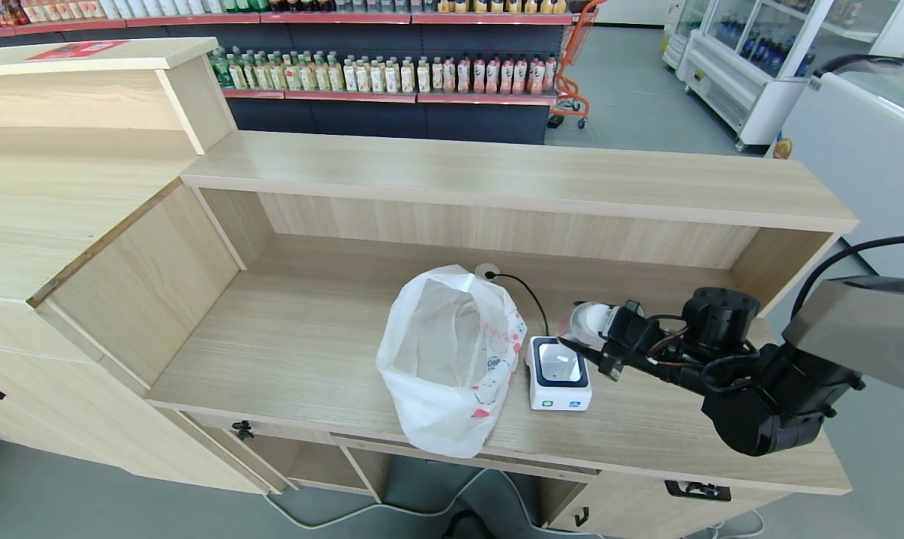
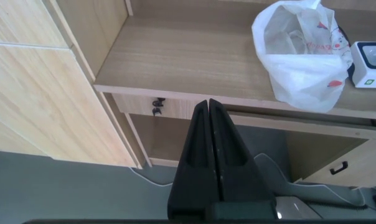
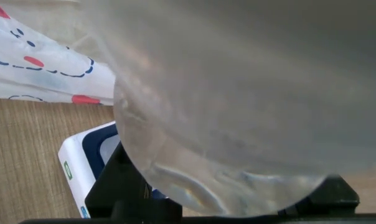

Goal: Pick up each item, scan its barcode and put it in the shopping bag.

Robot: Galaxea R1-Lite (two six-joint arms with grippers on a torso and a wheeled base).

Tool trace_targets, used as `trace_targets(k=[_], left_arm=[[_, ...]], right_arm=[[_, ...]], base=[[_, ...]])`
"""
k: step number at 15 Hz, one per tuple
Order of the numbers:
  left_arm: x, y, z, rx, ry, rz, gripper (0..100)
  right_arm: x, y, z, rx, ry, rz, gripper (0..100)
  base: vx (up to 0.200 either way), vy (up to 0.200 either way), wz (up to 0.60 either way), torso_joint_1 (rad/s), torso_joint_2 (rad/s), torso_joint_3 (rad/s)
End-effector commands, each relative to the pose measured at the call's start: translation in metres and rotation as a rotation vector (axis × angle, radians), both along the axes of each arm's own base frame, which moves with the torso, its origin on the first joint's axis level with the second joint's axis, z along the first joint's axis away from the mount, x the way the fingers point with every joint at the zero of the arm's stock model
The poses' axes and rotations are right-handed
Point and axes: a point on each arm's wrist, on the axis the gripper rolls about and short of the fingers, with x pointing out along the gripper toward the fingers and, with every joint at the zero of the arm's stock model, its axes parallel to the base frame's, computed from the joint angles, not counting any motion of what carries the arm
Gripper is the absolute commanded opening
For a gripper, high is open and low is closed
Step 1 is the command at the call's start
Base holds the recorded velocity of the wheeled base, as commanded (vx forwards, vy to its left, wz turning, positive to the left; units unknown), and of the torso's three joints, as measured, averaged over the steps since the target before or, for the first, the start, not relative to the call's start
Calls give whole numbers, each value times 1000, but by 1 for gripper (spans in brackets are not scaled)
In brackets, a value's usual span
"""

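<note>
Head view: right gripper pinches a clear plastic container just beside the scanner; the shopping bag stands open on the counter. Left wrist view: left gripper pressed together, off the counter's front. Right wrist view: container close over scanner.

one white shopping bag, one barcode scanner and one black cable are counted on one wooden counter. one clear container is counted. two grippers are counted: the left gripper and the right gripper.
</note>
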Motion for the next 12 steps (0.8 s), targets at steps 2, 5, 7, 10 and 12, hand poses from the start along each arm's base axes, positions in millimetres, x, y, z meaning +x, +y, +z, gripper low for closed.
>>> trace_targets(k=[2, 5, 7, 10, 12], left_arm=[[0, 0, 0, 0, 1, -1, 0], [0, 0, 0, 0, -1, -1, 0], [0, 0, 0, 0, -1, -1, 0], [0, 0, 0, 0, -1, 1, 0], [0, 0, 0, 0, -1, 1, 0]], right_arm=[[4, 1, -6, 0, 7, 17, 0], [6, 2, -8, 0, 8, 28, 0], [8, 1, -12, -7, 2, 32, 0], [8, -1, -18, -25, -3, 48, 0], [9, 0, -18, -25, -4, 49, 0]], base=[[0, 0, 0, 0, 0, 0], [0, 0, 0, 0, 0, 0], [0, 0, 0, 0, 0, 0], [0, 0, 0, 0, 0, 0], [0, 0, 0, 0, 0, 0]])
